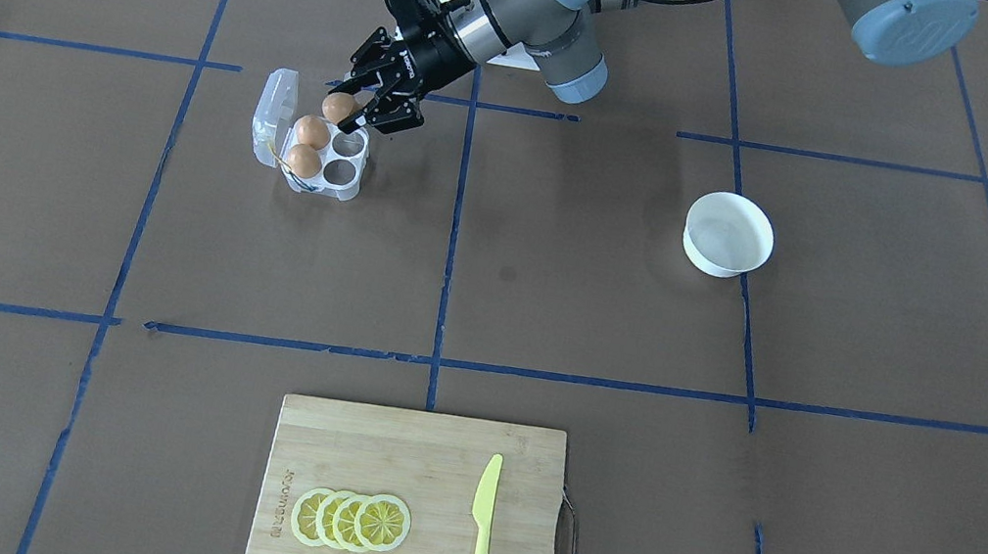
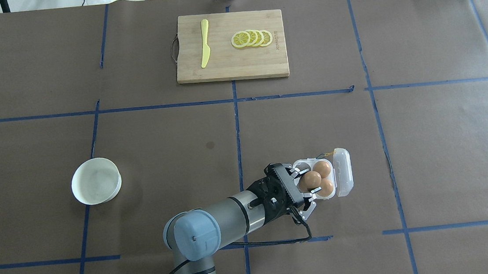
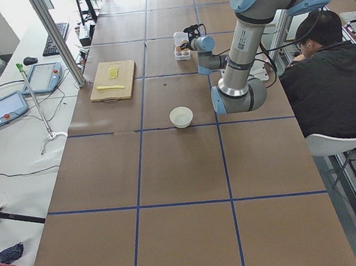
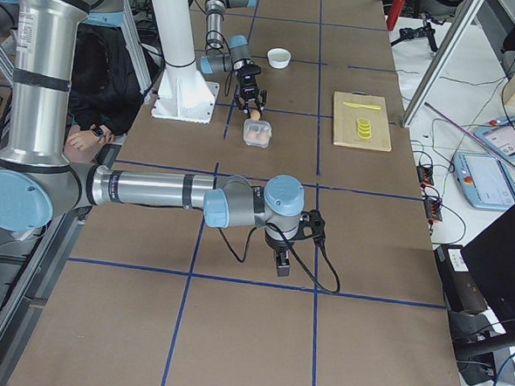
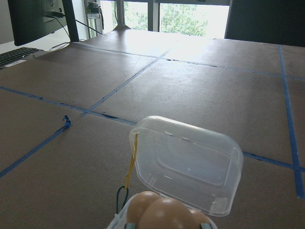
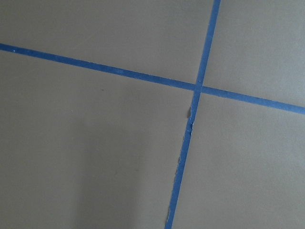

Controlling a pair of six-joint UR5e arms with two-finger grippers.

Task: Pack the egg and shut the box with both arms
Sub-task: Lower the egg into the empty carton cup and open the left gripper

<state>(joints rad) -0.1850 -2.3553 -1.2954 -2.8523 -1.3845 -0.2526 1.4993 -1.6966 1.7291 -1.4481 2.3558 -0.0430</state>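
The brown paper-covered counter (image 2: 425, 139) carries a bamboo cutting board (image 2: 229, 67) at its far edge, bearing four yellow lemon slices (image 2: 252, 38) and a pale yellow-green plastic knife (image 2: 205, 48). A round white bowl (image 1: 720, 261) stands well apart, toward my left edge. Close to my base edge sits the small clear plastic egg box (image 1: 338, 172), its hinged clear lid (image 5: 188, 162) tilted up and open. Two orange-brown eggs (image 1: 312, 131) fill the cups beside the lid. My left end effector (image 1: 346, 106) is closed around a third orange-brown oval egg (image 1: 337, 108), just above the box's base-side rim. How far my right end effector (image 4: 283, 265) is open, I cannot tell.
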